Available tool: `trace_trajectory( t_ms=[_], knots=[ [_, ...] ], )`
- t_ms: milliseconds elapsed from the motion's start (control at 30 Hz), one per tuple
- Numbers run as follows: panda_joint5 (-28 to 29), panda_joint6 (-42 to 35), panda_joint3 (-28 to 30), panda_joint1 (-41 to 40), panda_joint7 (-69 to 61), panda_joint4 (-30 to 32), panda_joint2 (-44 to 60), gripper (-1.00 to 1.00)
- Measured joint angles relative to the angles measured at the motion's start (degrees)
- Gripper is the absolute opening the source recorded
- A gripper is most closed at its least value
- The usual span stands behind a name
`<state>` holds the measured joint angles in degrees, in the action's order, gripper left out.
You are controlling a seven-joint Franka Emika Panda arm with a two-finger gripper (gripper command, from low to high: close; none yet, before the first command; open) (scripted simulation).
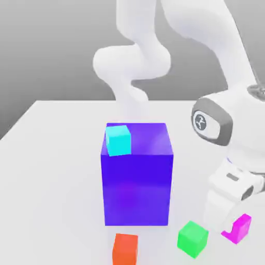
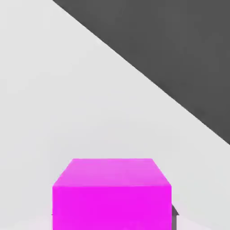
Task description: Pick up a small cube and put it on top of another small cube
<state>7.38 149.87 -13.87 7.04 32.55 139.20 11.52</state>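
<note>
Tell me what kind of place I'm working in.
Apparently a simulated tabletop workspace: a white robot arm, a plain pale table, and flat-coloured blocks, like the big blue-purple one.

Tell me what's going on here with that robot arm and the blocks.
The robot arm's gripper is closed on the small magenta cube, down by the table. The magenta cube isn't on top of another small cube yet. The green cube and orange-red cube sit nearby.
</note>
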Motion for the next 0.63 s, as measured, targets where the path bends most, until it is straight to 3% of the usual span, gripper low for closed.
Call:
trace_trajectory(
  t_ms=[100,233,267,467,633],
  knots=[
    [-3.58,0.7,0.55,-2.36,-6.09,4.24,-4.03,-1.0],
    [-0.33,7.45,2.63,-1.55,-4.38,4.59,2.46,-1.0],
    [0.36,8.61,3.07,-1.27,-3.9,4.53,3.69,1.0],
    [0.67,9.23,3.29,-1.14,-3.71,4.51,4.31,1.0],
    [-3.7,2.05,1.51,-2.11,-6.87,5.01,-3.58,1.0]
  ],
)
